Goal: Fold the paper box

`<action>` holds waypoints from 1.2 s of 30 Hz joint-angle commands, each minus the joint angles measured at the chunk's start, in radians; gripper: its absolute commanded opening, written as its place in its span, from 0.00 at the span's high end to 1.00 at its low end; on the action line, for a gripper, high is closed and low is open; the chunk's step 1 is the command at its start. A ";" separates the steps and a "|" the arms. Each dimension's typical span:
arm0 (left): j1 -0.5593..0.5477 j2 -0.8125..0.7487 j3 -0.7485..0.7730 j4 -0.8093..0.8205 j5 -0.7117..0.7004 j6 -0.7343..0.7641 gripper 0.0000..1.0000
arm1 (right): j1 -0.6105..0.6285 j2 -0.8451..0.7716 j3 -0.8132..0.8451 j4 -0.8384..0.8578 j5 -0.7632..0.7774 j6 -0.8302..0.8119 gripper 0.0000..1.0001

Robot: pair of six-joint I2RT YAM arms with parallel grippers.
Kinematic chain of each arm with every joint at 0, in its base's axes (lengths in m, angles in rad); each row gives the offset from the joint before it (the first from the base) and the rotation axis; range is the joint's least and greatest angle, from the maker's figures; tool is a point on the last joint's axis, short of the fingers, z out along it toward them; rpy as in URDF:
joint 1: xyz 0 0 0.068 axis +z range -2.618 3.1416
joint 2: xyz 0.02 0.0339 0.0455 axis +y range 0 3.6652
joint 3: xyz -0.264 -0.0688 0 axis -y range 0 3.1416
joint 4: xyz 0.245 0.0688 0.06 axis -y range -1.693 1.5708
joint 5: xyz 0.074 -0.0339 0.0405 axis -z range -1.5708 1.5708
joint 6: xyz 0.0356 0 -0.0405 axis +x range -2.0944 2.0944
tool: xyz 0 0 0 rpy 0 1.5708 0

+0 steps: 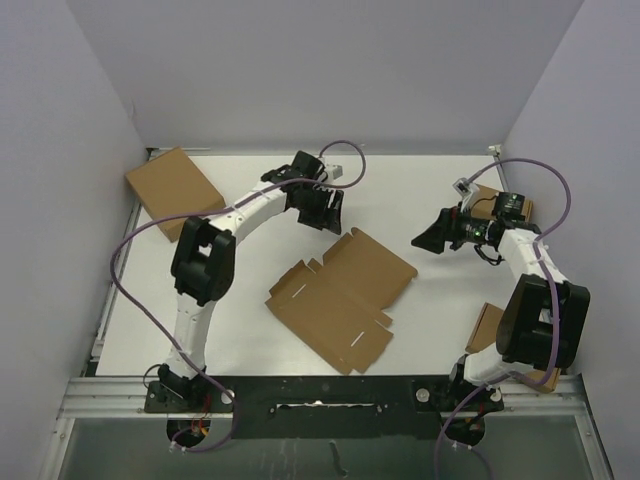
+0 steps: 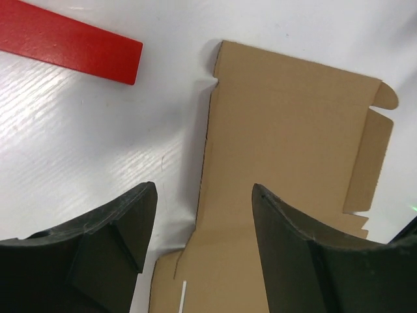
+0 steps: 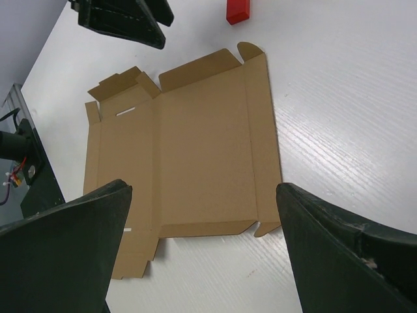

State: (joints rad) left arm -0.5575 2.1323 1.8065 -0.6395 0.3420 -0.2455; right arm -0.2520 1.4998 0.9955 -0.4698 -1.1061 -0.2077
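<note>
A flat, unfolded brown cardboard box blank (image 1: 342, 297) lies in the middle of the white table. It also shows in the left wrist view (image 2: 287, 163) and in the right wrist view (image 3: 189, 143). My left gripper (image 1: 322, 212) hovers just beyond the blank's far edge, open and empty; in its wrist view (image 2: 203, 195) the jaws stand apart over the blank's edge. My right gripper (image 1: 428, 240) is open and empty to the right of the blank, facing it; in its wrist view (image 3: 203, 189) the jaws stand wide apart.
A folded brown box (image 1: 173, 190) sits at the far left. More cardboard (image 1: 486, 326) lies by the right arm's base, and another piece (image 1: 490, 197) behind the right wrist. A red block (image 2: 71, 42) lies on the table, also in the right wrist view (image 3: 238, 10).
</note>
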 commanded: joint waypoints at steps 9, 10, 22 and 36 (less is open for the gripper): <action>-0.048 0.240 0.254 -0.153 0.073 0.099 0.53 | -0.008 0.047 0.063 -0.043 0.006 -0.049 0.02; -0.049 0.250 0.262 -0.151 0.070 0.107 0.54 | -0.007 0.050 0.064 -0.044 0.005 -0.049 0.01; -0.058 0.304 0.277 -0.129 0.069 0.123 0.79 | -0.009 0.065 0.069 -0.053 0.010 -0.056 0.01; -0.058 -0.074 -0.216 0.411 -0.025 0.086 1.00 | -0.005 0.075 0.034 0.001 -0.044 -0.011 0.01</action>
State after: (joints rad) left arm -0.6140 2.2650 1.7386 -0.4946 0.3759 -0.1478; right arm -0.2546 1.5589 1.0271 -0.5198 -1.1004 -0.2440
